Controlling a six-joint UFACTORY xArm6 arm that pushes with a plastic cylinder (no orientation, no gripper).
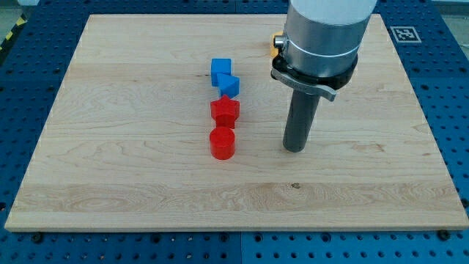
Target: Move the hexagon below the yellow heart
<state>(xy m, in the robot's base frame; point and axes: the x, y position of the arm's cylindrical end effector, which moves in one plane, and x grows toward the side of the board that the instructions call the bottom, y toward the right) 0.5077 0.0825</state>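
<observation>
My tip [294, 149] rests on the wooden board [110, 161], right of centre. A column of blocks stands to its left. From the view's top down these are a blue cube [220, 69], a blue angular block [229, 86], a red star, and a red cylinder [222, 143]. The tip is about two block widths to the right of the red cylinder and touches nothing. A yellow block [276, 46] peeks out behind the arm's housing at the view's top. Most of it is hidden, so I cannot make out its shape.
The arm's grey housing [322, 33] covers the board's upper right middle. The board lies on a blue perforated table [454, 110]. A tag marker [404, 33] sits past the board's top right corner.
</observation>
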